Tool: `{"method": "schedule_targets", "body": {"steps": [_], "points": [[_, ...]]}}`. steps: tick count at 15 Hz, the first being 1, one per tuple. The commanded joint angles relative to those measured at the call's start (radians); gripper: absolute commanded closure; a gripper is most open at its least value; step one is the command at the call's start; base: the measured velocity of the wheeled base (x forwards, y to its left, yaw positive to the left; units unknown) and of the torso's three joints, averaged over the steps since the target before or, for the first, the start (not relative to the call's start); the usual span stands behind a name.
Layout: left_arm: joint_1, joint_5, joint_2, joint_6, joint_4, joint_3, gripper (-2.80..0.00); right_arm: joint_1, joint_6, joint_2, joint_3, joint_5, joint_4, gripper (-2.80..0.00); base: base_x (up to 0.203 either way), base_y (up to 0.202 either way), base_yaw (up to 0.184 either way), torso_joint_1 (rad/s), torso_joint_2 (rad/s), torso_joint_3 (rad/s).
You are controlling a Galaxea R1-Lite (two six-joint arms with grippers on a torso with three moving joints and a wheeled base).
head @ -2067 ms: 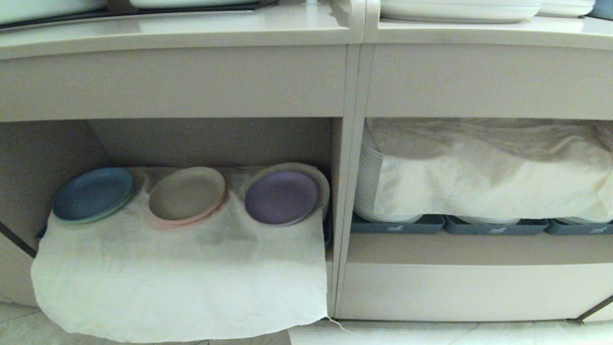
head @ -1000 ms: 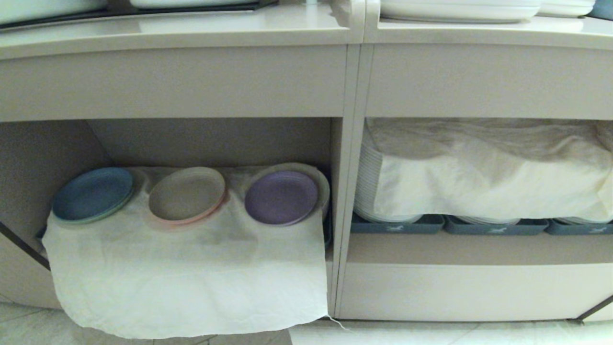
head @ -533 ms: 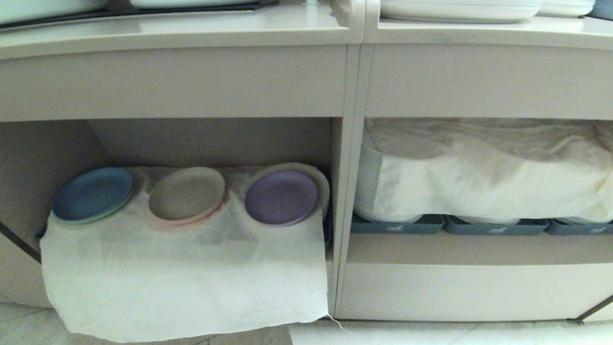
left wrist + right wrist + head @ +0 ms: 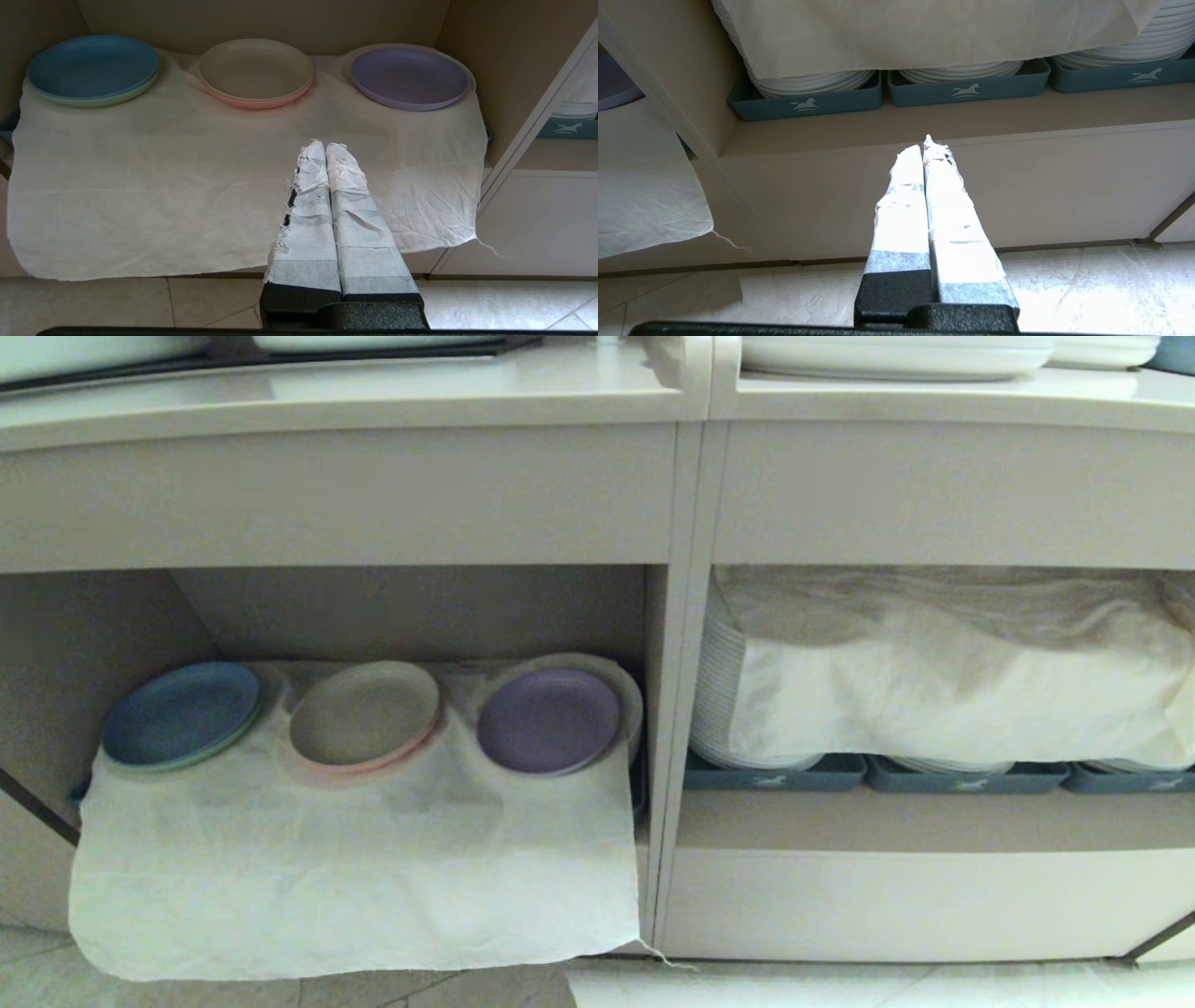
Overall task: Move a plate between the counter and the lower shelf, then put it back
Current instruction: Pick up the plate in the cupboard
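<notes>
The lavender plate (image 4: 548,720) sits in the lower shelf (image 4: 420,611), the right-most of three small stacks, atop a pale plate whose rim shows behind it, close to the niche's right wall. To its left: a beige plate on a pink one (image 4: 364,716), then a blue plate on a green one (image 4: 180,714), all resting on a wrinkled white cloth (image 4: 355,887) that spills over the shelf's front edge & hangs down toward the tiled floor (image 4: 140,303). Above runs the counter (image 4: 345,397), w/ white dishes on a black tray or stand at the left.

Left gripper (image 4: 325,148) hovers in front of the hanging cloth, below & well short of the plates, its tape-wrapped fingers pressed together, grasping nothing. Nothing stands btwn it & the lavender plate except open cloth.

Right gripper (image 4: 925,145), likewise clenched & empty, is out front of the neighbouring wider niche, facing the cabinet panel under it. There, tall stacks of white plates (image 4: 812,81) sit in blue-grey trays (image 4: 808,105) w/ horse logos, draped w/ a second white cloth (image 4: 952,681). A vertical divider (image 4: 674,709) separates the two niches. More large white plates (image 4: 896,355) rest on the paler top at right.
</notes>
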Motion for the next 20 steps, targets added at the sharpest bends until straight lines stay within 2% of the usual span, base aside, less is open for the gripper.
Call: {"method": "schedule_targets", "body": {"steps": [1, 4, 5, 8, 10, 11, 12, 13, 20], "points": [[0.000, -0.001, -0.001, 0.007, -0.001, 0.000, 0.00, 0.001, 0.000, 0.000, 0.000, -0.001, 0.000, 0.00, 0.000, 0.000, 0.000, 0.000, 0.00, 0.000], [0.000, -0.002, -0.001, 0.090, 0.008, -0.002, 0.00, 0.001, 0.000, 0.000, 0.000, -0.001, 0.000, 0.00, 0.000, 0.000, 0.000, 0.000, 0.00, 0.000], [0.000, -0.020, -0.001, 0.098, 0.008, -0.001, 0.00, 0.001, 0.000, 0.001, 0.000, -0.001, 0.000, 0.00, 0.000, 0.000, 0.000, 0.000, 0.00, 0.000], [0.000, -0.038, -0.001, 0.086, 0.045, -0.029, 0.00, 0.001, 0.000, 0.000, 0.000, -0.001, 0.000, 0.00, 0.000, 0.000, 0.000, 0.000, 0.00, 0.000], [-0.001, -0.003, -0.001, 0.116, 0.043, -0.005, 0.00, 0.001, 0.000, 0.000, 0.000, -0.001, 0.000, 0.00, 0.000, 0.000, 0.000, 0.000, 0.00, 0.000], [-0.001, 0.039, -0.001, 0.111, 0.026, 0.014, 0.00, 0.001, 0.000, 0.000, 0.000, -0.001, 0.000, 0.00, 0.000, 0.000, 0.000, 0.000, 0.00, 0.000], [-0.001, 0.050, -0.001, 0.108, 0.049, 0.017, 0.00, 0.001, 0.000, 0.000, 0.000, -0.001, 0.000, 0.00, 0.000, 0.000, 0.000, 0.000, 0.00, 0.000], [0.000, 0.043, -0.001, 0.107, 0.085, 0.017, 0.00, 0.000, 0.000, 0.000, 0.000, -0.001, 0.000, 0.00, 0.000, 0.000, 0.000, 0.000, 0.00, 0.000], [-0.001, 0.044, -0.001, 0.102, 0.084, 0.017, 0.00, 0.001, 0.000, 0.002, 0.000, -0.001, 0.000, 0.00, 0.000, 0.000, 0.000, 0.000, 0.00, 0.000]]}}
